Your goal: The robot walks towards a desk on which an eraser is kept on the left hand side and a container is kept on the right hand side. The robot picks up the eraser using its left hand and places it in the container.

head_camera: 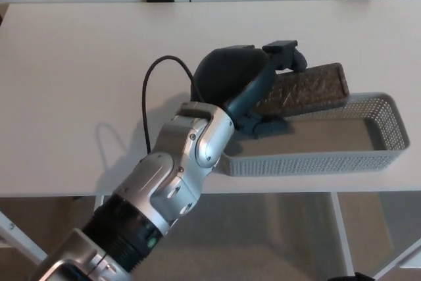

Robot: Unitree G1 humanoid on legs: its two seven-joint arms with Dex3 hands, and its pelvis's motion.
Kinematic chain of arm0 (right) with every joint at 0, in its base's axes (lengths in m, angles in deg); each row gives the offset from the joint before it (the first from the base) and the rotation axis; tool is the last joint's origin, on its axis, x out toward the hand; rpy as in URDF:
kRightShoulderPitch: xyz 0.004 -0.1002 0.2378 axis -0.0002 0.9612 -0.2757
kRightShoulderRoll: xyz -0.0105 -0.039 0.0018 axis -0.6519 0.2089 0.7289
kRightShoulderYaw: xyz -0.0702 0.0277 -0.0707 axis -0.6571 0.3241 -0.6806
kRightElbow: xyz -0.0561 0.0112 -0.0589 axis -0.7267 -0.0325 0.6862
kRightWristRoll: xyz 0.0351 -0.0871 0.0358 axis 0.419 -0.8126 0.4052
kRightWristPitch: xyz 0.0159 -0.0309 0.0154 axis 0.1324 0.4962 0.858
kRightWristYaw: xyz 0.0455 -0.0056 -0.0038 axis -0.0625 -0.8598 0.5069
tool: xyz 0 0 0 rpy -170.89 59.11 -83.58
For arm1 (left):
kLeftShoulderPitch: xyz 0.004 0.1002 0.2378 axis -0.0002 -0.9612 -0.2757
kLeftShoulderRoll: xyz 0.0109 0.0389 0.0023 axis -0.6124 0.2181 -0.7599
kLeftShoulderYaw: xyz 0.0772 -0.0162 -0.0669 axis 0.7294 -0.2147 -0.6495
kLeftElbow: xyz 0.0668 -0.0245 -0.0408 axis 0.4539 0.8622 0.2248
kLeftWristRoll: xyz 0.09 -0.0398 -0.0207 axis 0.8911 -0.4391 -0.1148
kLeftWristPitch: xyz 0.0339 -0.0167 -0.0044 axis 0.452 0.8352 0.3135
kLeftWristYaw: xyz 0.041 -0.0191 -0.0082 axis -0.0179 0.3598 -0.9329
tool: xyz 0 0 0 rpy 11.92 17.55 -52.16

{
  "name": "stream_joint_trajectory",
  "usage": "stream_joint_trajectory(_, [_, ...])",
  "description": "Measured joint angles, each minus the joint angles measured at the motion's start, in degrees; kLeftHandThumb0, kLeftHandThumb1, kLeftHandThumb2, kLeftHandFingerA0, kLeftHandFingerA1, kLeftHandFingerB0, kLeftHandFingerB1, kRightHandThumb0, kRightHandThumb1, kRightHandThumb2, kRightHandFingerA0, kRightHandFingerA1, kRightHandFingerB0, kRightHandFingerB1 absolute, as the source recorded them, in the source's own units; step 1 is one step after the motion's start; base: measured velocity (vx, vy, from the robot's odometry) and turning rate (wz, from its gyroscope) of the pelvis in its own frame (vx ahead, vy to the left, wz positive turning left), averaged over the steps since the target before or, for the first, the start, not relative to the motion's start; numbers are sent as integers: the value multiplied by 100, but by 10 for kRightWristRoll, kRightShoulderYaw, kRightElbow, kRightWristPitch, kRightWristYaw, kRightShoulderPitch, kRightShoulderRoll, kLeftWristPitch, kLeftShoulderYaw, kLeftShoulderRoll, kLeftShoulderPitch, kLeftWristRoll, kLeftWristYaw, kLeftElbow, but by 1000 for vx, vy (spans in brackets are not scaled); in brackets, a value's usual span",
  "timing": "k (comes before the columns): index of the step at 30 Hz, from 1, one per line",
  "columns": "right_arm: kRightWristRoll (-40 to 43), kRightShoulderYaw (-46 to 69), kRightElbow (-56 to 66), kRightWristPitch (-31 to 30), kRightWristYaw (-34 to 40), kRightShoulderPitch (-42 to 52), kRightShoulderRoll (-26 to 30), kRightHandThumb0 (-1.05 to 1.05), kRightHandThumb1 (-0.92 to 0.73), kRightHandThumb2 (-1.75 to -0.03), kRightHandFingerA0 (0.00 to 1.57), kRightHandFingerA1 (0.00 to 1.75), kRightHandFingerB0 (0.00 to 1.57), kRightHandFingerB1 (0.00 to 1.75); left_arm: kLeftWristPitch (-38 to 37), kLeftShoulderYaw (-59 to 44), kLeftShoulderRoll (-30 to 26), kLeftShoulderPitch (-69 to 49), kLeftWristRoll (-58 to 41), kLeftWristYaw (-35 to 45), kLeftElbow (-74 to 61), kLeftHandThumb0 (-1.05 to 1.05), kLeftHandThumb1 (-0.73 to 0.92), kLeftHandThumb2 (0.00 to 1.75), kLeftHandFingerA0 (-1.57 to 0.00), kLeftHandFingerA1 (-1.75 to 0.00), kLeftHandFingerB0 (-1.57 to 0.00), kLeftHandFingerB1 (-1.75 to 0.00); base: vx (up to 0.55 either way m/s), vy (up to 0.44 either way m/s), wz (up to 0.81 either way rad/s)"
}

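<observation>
Fingers (284, 54) of the black left hand (247, 90) grip the dark rectangular felt eraser (304, 88) above the grey perforated plastic container (309, 161), so lowering and releasing likely come next.

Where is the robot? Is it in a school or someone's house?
Hard to say for sure, but it looks like an office or classroom. There is a plain white desk, a grey mesh container for supplies, and the left robot hand holds a board eraser over it.
</observation>
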Motion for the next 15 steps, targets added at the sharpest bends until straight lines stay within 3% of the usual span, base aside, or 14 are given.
stream_joint_trajectory(2, [0,-1,0,0,0,-1,0,-64,-43,-74,21,55,8,47,0,7,-4,2,1,15,-4,-98,55,93,0,0,0,0,0,0,0])
stream_joint_trajectory(3, [0,-1,0,0,0,-2,0,-63,-43,-73,21,55,8,46,1,11,-5,2,1,24,-7,-97,74,62,0,0,0,0,0,0,0])
stream_joint_trajectory(4, [0,-1,0,0,0,-2,0,-63,-43,-73,20,55,8,46,3,14,-6,2,1,32,-9,-104,64,102,0,0,0,0,0,0,0])
stream_joint_trajectory(6, [0,-1,0,0,0,-4,0,-64,-43,-73,20,54,8,46,8,21,-10,2,3,47,-15,-104,66,106,0,0,0,-1,0,0,0])
stream_joint_trajectory(7, [0,-1,0,0,-1,-5,0,-64,-44,-74,20,54,8,46,11,24,-13,2,3,56,-20,-101,82,63,0,0,0,0,0,0,0])
stream_joint_trajectory(12, [0,-1,2,0,-2,-7,1,-64,-44,-74,19,53,9,45,23,40,-34,-1,8,97,-66,-104,86,64,0,0,0,0,0,0,0])
stream_joint_trajectory(13, [0,-1,3,0,-2,-8,2,-63,-44,-74,19,53,9,45,23,41,-40,-4,9,104,-79,-104,69,111,0,0,0,-2,0,0,0])
stream_joint_trajectory(15, [-1,-2,5,0,-2,-9,3,-63,-44,-74,19,52,9,45,25,40,-51,-13,10,117,-112,-105,72,113,0,0,0,-1,0,0,0])
